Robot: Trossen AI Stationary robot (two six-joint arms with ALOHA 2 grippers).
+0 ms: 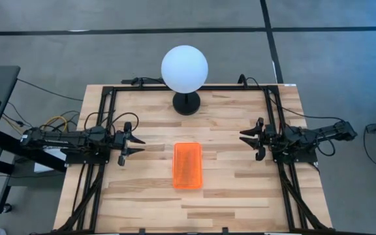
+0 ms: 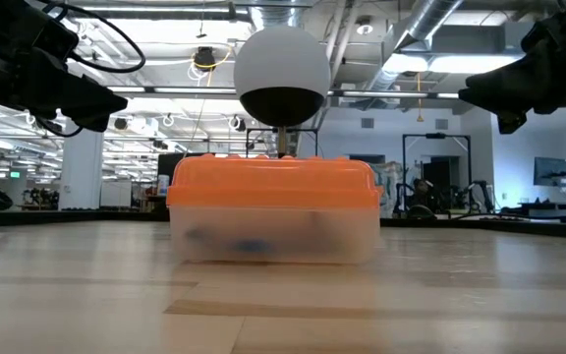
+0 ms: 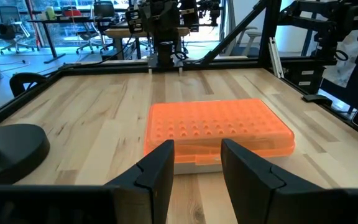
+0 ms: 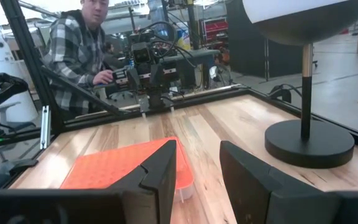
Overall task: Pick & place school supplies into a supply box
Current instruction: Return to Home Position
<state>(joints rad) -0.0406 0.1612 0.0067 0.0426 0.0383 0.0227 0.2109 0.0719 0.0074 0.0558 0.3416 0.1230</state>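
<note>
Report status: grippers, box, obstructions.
Left gripper and right gripper open, empty, flanking box. Clear-plastic box with orange lid shut, mid-table. White globe lamp behind, apart.

supply box (image 1: 187, 165) obstructs middle of table (image 1: 142, 189).

Through the cloudy wall of the supply box (image 2: 273, 231) the school supplies (image 2: 249, 243) show only as a dark and blue smear; I can't tell one from another. From overhead the orange lid (image 1: 187, 164) covers them wholly. Seen at table (image 2: 440, 295) level, the box hides the foot of the lamp (image 2: 281, 69) at its twelve o'clock. A person (image 4: 73, 56) beyond is cut off at the head.
</note>
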